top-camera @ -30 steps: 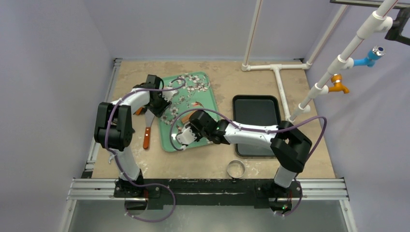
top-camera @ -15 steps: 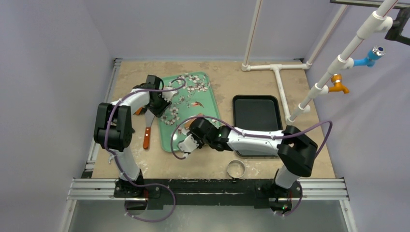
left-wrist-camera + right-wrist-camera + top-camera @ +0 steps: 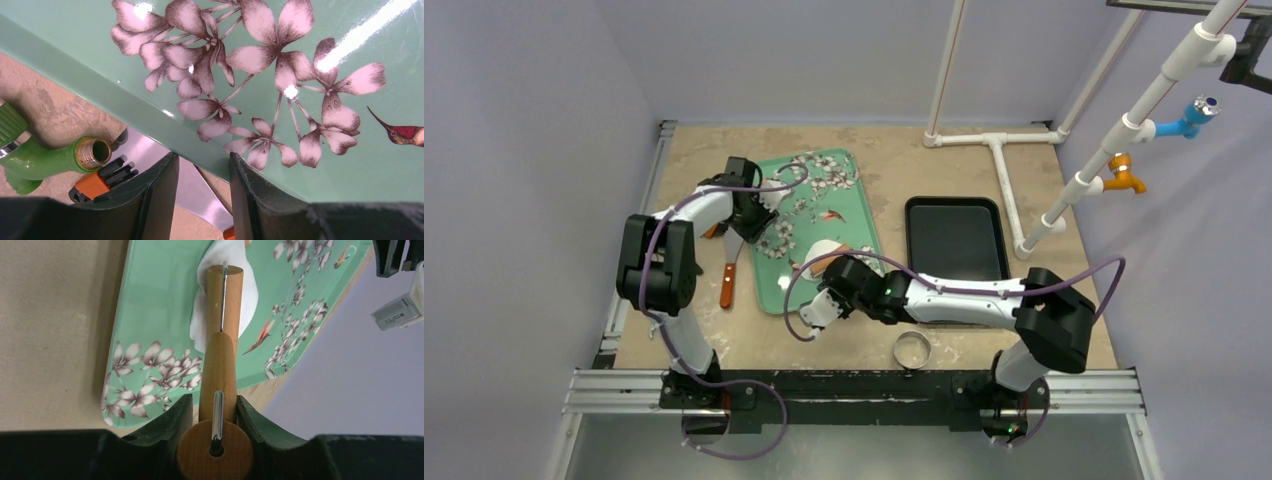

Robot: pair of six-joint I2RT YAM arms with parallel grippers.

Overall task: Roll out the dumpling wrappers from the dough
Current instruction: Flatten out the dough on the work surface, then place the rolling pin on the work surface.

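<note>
The dough [image 3: 824, 252] lies on the green floral tray [image 3: 844, 185] as a flattened white patch. In the right wrist view the dough [image 3: 248, 295] shows under and beside the far end of the wooden rolling pin [image 3: 224, 300]. My right gripper [image 3: 822, 305] [image 3: 215, 407] is shut on the pin's handle, low at the tray's near edge. The left gripper [image 3: 762, 205] [image 3: 202, 160] stands at the tray's [image 3: 300, 45] left rim. Its jaws are apart, with the tray's rim between them and the table and a knife blade [image 3: 192, 182] beyond it. Separate dumpling wrappers are out of view.
A knife with an orange handle [image 3: 727, 278] lies left of the tray. Right of the tray stands a black tray [image 3: 954, 225]. A metal ring cutter [image 3: 911, 349] sits near the front edge. White pipes [image 3: 999, 150] cross the back right. A green hose fitting [image 3: 50, 160] lies by the left gripper.
My right arm has drawn the rolling pin back toward the near edge, so the flattened dough now shows in the top view. The left arm has not moved.
</note>
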